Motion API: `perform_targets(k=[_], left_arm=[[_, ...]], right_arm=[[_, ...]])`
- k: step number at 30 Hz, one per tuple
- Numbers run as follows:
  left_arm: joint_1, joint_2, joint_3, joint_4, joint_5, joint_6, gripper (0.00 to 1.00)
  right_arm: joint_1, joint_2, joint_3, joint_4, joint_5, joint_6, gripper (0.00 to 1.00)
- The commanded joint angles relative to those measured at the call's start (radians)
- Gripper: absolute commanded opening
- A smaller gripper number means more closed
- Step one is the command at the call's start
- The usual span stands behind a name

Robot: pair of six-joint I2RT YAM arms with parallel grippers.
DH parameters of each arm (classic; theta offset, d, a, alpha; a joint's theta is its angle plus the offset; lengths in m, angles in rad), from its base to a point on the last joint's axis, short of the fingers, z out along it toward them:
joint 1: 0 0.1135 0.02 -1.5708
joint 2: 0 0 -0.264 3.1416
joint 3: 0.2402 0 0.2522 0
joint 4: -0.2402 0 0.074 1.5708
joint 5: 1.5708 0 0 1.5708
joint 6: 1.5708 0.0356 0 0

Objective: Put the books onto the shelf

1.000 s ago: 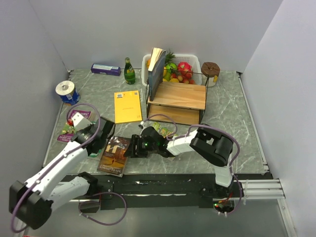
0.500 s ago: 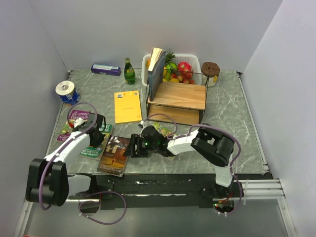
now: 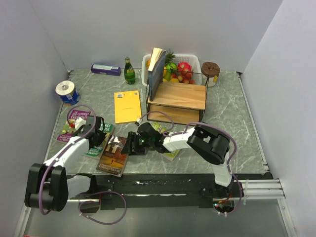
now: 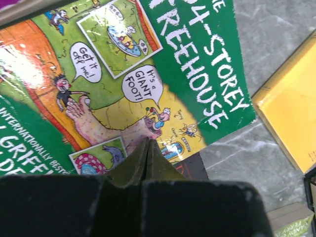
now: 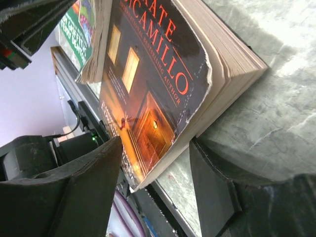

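Observation:
A dark brown book (image 3: 112,157) lies near the table's front edge. My right gripper (image 3: 129,145) is open, and its jaws straddle the corner of that book (image 5: 148,98) without closing on it. The right gripper (image 5: 153,168) has one finger over the cover and one at the page edge. My left gripper (image 4: 148,144) is shut and empty, with its tips just over the bright green cartoon book (image 4: 148,59). In the top view the left gripper (image 3: 97,134) is beside the purple book (image 3: 74,117). A dark blue book (image 3: 156,71) stands at the left end of the shelf (image 3: 180,96).
A yellow envelope (image 3: 127,106) lies left of the shelf. Behind the shelf is a white fruit basket (image 3: 190,61), with a green bottle (image 3: 129,71) and a purple box (image 3: 105,69) to its left. A tape roll (image 3: 65,91) sits far left. A green booklet (image 3: 170,154) shows under the right arm.
My left gripper has come down over the green book. The right gripper has stayed at the brown book's corner.

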Motion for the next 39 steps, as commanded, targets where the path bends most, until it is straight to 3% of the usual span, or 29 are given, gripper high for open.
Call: perform_targets(k=[1, 9, 16, 24, 27, 28, 30, 35, 39], left_arm=[[-0.019, 0.038, -0.062, -0.014, 0.131, 0.015, 0.01], [-0.028, 0.034, -0.08, 0.011, 0.146, 0.019, 0.01], [-0.032, 0.017, -0.085, 0.014, 0.149, 0.025, 0.01], [-0.035, 0.009, -0.086, 0.017, 0.152, 0.027, 0.01], [-0.037, 0.009, -0.086, 0.017, 0.152, 0.028, 0.01], [-0.039, 0.008, -0.085, 0.014, 0.152, 0.028, 0.01], [-0.039, 0.004, -0.085, 0.011, 0.152, 0.03, 0.01], [-0.039, -0.04, -0.072, -0.029, 0.125, 0.018, 0.02], [-0.039, -0.136, -0.027, -0.101, 0.061, 0.019, 0.08]], right_arm=[[0.012, -0.006, 0.044, 0.1, -0.018, 0.003, 0.63], [0.015, -0.019, 0.039, 0.226, -0.045, 0.029, 0.62], [0.016, 0.011, 0.08, 0.173, -0.034, 0.037, 0.49], [0.016, 0.069, 0.112, 0.105, -0.018, 0.069, 0.44], [0.015, 0.093, 0.131, 0.093, -0.018, 0.078, 0.28], [0.016, 0.097, 0.134, 0.088, -0.021, 0.077, 0.11], [0.016, 0.086, 0.128, 0.079, -0.023, 0.062, 0.0], [0.041, -0.064, 0.045, -0.018, -0.014, -0.044, 0.0], [0.084, -0.277, -0.019, -0.171, 0.024, -0.199, 0.0]])
